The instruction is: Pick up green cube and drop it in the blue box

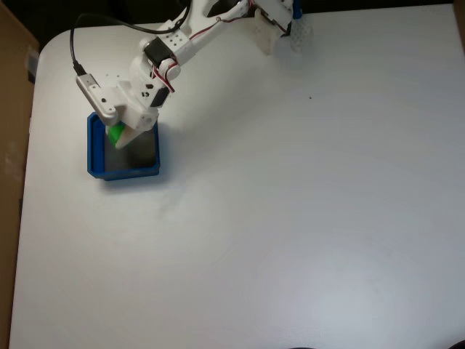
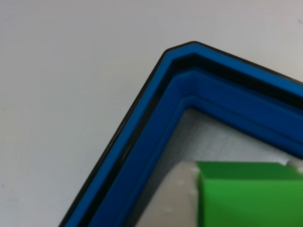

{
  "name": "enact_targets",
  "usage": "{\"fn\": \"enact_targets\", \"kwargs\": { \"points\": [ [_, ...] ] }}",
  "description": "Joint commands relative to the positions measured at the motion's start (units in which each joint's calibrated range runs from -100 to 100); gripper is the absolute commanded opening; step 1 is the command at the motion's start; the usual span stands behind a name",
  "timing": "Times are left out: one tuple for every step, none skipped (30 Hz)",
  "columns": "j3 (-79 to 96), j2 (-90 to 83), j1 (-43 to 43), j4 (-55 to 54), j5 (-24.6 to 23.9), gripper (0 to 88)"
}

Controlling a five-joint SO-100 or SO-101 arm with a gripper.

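Jaws clamped on the small bright green plain-faced cube [image 1: 115, 132], held between the white two-finger gripper [image 1: 120, 136] tips. Key relation: cube sits directly over the square shallow blue plastic box with thick walls and grey floor [image 1: 93, 149], near its left wall in the fixed view, not out over the white table [image 1: 290, 218]. In the other view, green cube [image 2: 248, 196] shows inside the blue rim [image 2: 156, 142], close to a corner, one white finger [image 2: 177, 198] against its side. Whether it touches the floor, cannot tell. Judgement: release step next; opening should drop it inside, though close to the wall.
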Motion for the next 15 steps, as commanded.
{"fn": "enact_targets", "kwargs": {
  "points": [
    [-1.8, -0.9, 0.5, -0.5, 0.0, 1.6],
    [-1.8, -0.9, 0.5, -0.5, -0.1, 2.4],
    [-1.7, -0.9, 0.5, -0.5, -0.1, 3.8],
    [-1.7, -0.9, 0.5, -0.5, -0.1, 5.7],
    [-1.7, -0.9, 0.5, -0.5, -0.1, 8.0],
    [-1.7, -0.9, 0.5, -0.5, -0.1, 10.7],
    [-1.7, -0.9, 0.5, -0.5, -0.1, 13.6],
    [-1.7, -0.9, 0.5, -0.5, -0.1, 16.2],
    [-1.7, -0.9, 0.5, -0.5, -0.1, 19.0],
    [-1.7, -0.9, 0.5, -0.5, -0.1, 21.3],
    [-1.7, -0.9, 0.5, -0.5, -0.1, 22.9],
    [-1.8, -0.9, 0.5, -0.5, -0.1, 24.2],
    [-1.8, -0.9, 0.4, -0.5, -0.1, 25.3],
    [-1.8, -0.9, 0.3, -0.5, -0.1, 25.8],
    [-1.8, -0.9, 0.3, -0.6, -0.1, 25.8]
  ]
}}
